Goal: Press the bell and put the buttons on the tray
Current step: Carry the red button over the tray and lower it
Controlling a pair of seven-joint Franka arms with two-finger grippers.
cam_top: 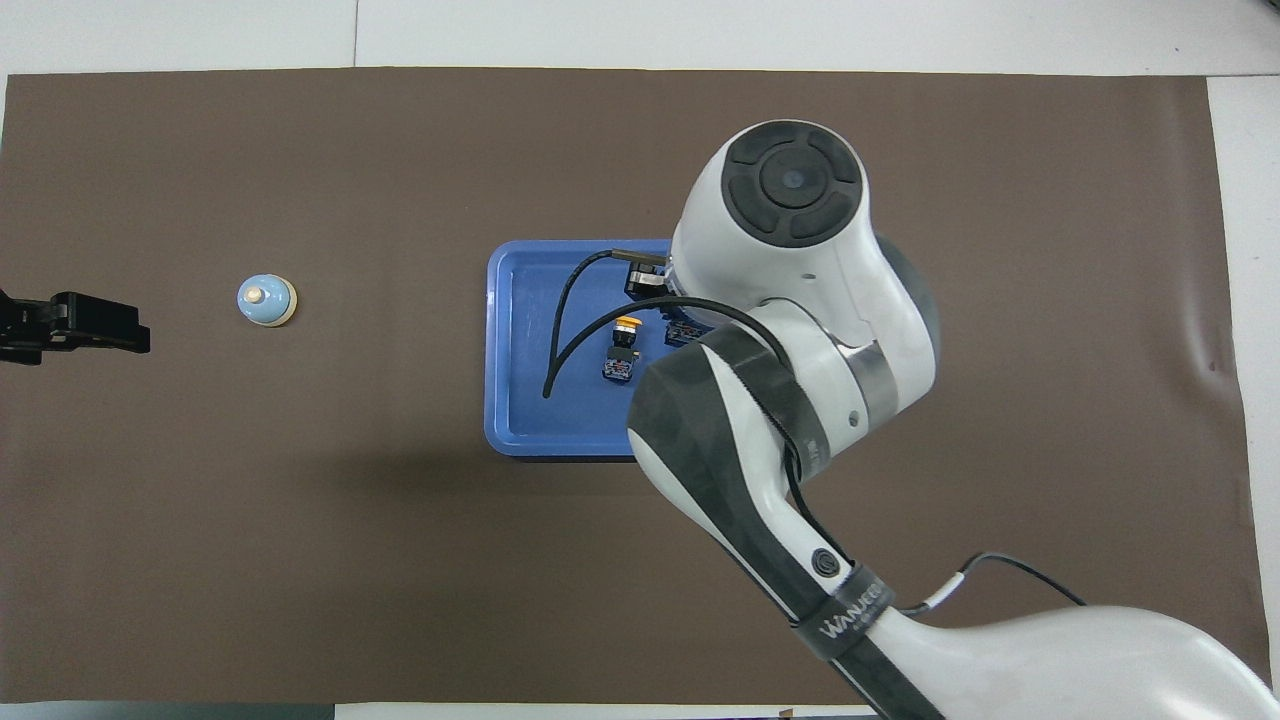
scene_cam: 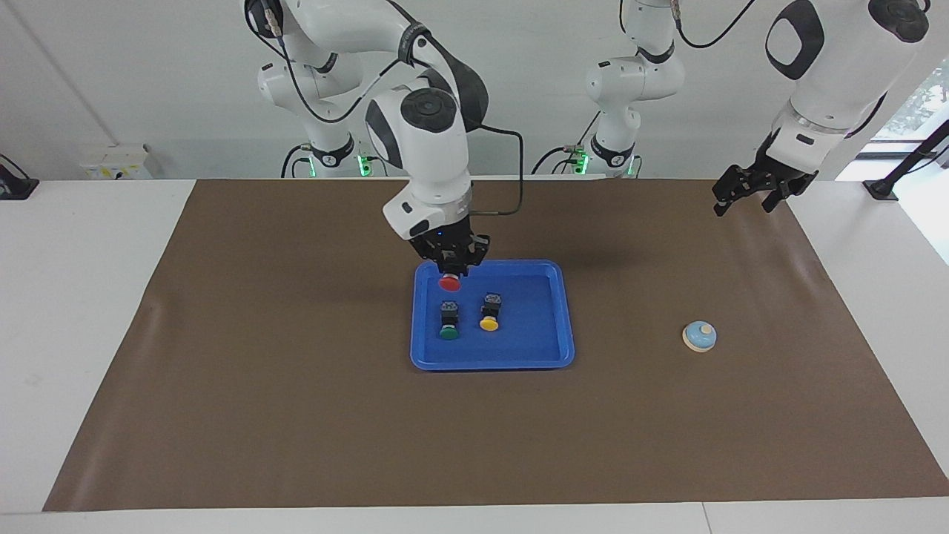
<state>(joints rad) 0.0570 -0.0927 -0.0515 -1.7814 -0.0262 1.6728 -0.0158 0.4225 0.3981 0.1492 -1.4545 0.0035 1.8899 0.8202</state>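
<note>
Brown mat point(scene_cam: 296, 371) | tray point(scene_cam: 552, 326) x1: 2 buttons point(scene_cam: 489, 311) | right fingers point(scene_cam: 450, 265) at red btn point(scene_cam: 449, 282), let go or not unclear

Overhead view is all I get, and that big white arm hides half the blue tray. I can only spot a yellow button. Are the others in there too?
Observer: One is for sure. A green button lies in the tray, beside the yellow button, toward the right arm's end.
Operator: And the red one?
Observer: The red button shows right under the right gripper, at the tray's corner nearer the robots. I cannot tell whether it has been let go.
Operator: Is the other arm touching the bell?
Observer: No. The left gripper waits up in the air over the mat, well apart from the bell.
</note>
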